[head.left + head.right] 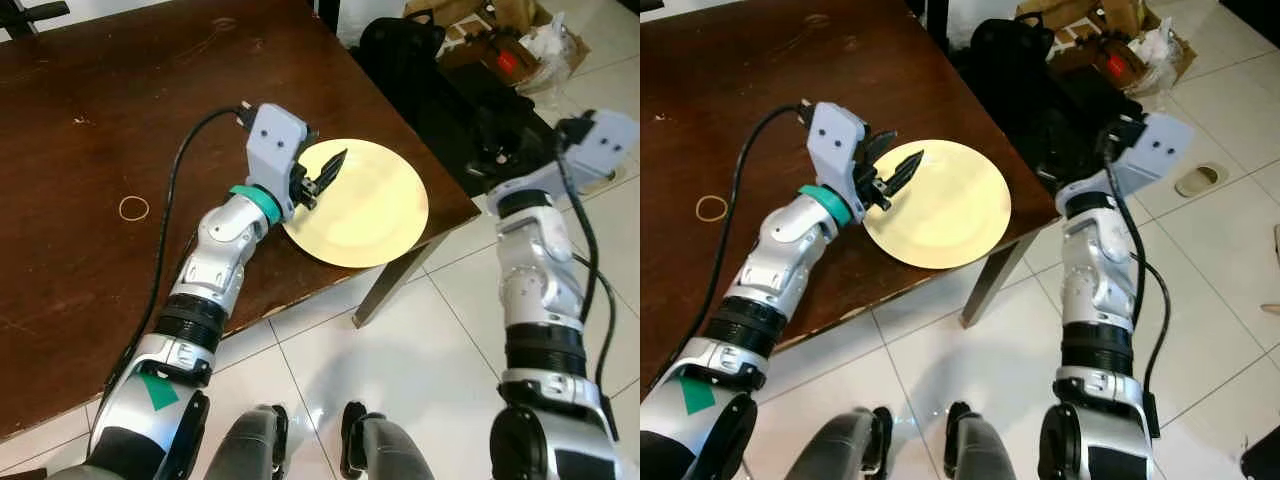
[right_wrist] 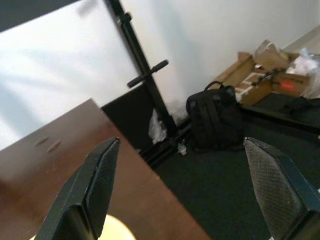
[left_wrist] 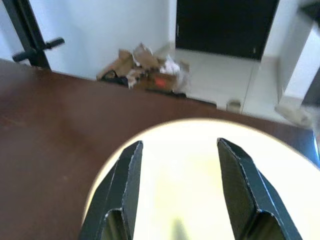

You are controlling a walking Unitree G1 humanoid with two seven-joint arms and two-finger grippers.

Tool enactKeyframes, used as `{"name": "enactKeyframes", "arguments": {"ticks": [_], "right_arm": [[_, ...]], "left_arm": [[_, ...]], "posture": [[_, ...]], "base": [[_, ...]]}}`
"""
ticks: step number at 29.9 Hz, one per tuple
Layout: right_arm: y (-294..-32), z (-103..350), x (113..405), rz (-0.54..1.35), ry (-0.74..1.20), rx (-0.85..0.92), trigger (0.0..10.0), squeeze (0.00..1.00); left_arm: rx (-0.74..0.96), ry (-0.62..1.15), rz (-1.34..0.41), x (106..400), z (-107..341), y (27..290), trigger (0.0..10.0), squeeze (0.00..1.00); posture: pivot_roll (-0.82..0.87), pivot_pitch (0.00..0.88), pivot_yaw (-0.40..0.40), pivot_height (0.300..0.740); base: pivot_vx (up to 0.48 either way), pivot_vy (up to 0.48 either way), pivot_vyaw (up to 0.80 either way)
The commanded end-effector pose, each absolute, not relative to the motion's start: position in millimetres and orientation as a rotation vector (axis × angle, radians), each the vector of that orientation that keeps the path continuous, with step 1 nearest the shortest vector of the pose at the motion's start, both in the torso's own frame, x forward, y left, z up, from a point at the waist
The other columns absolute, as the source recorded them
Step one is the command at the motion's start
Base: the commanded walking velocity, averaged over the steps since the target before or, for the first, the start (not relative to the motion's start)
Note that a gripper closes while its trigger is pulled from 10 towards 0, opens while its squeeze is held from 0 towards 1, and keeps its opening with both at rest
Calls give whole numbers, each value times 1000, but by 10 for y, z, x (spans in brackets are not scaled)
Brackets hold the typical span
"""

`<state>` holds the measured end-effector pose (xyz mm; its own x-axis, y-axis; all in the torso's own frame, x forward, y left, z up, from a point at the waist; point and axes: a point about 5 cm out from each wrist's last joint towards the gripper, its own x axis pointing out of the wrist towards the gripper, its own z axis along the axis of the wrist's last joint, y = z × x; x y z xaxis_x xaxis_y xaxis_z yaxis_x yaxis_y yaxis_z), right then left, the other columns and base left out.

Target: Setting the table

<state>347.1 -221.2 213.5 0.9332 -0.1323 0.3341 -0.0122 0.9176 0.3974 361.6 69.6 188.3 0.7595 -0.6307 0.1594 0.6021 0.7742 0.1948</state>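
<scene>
A round pale yellow plate lies at the near right corner of the dark brown table, its near rim sticking out a little past the table's front edge. My left gripper hovers low over the plate's left part, open, with nothing between its black fingers. In the left wrist view the plate shows in the gap between them. My right gripper is open and held off the table's right side, above the floor, pointing toward the table corner.
A rubber band lies on the table to the left of my left arm. A black backpack and cardboard boxes sit on the floor beyond the table's right edge. A table leg stands under the corner. White tiled floor lies in front.
</scene>
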Motion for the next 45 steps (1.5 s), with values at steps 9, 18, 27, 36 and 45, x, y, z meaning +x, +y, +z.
{"name": "enactKeyframes", "arguments": {"ticks": [9,18,27,36,45], "right_arm": [[-2297,2081,3400,-46,-355,425,10000,0],[-2324,2076,3407,-29,-340,448,10000,0],[-2346,2034,3380,29,-291,439,10000,0],[-2574,2064,3348,-54,-298,379,10000,0],[-2546,2056,3346,-38,-293,382,10000,0]], "left_arm": [[164,-93,-621,3526,1548,934,10000,0],[148,-8,-618,3464,1341,980,10000,0],[205,49,-636,3362,1168,945,10000,0],[296,185,-568,3335,922,1074,10000,0],[254,224,-505,3387,921,1183,10000,0]], "posture": [[160,153,66,740],[160,153,64,740],[162,153,62,740],[159,143,63,740],[162,133,61,740]], "base": [[0,0,0],[0,0,0],[0,0,0],[0,0,0],[0,0,0]]}}
